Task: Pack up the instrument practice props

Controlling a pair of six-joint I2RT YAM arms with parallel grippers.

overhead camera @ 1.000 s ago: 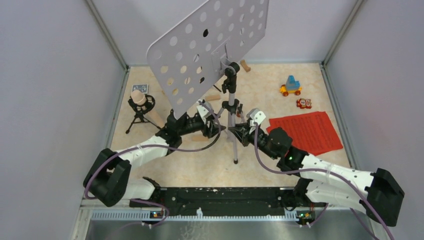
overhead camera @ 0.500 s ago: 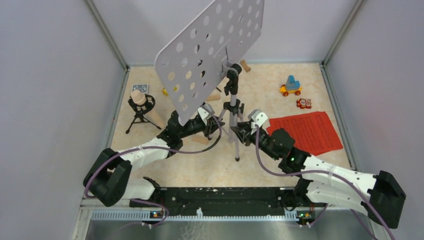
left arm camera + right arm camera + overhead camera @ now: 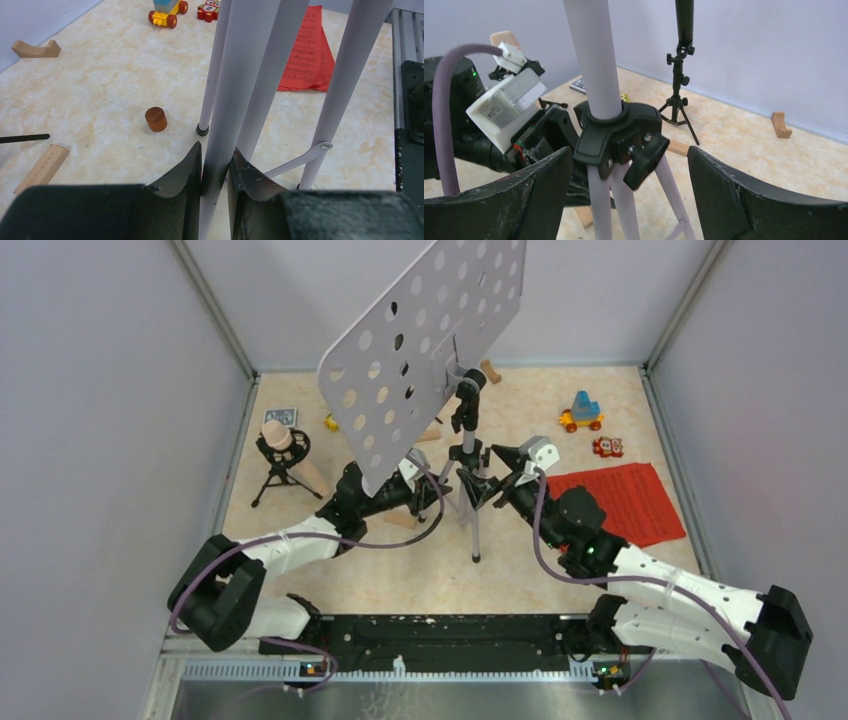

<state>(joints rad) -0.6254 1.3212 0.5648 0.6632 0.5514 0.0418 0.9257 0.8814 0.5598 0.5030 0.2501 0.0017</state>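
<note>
The white perforated music desk stands tilted on its silver tripod legs in the middle of the floor. My left gripper is shut on one silver leg low down. My right gripper is open, its fingers on either side of the stand's black collar without touching it. Red sheet-music pages lie flat to the right. A beige microphone sits on a small black tripod at the left. A black microphone on its tripod stands behind the stand.
A toy car and a red number block sit at the back right. A wooden arch block, a brown cylinder and a flat wooden bar lie near the stand's feet. Grey walls enclose the floor on three sides.
My left gripper has closed on the leg. My right gripper has opened and risen from the legs to the collar. The desk has swung a little to the right.
</note>
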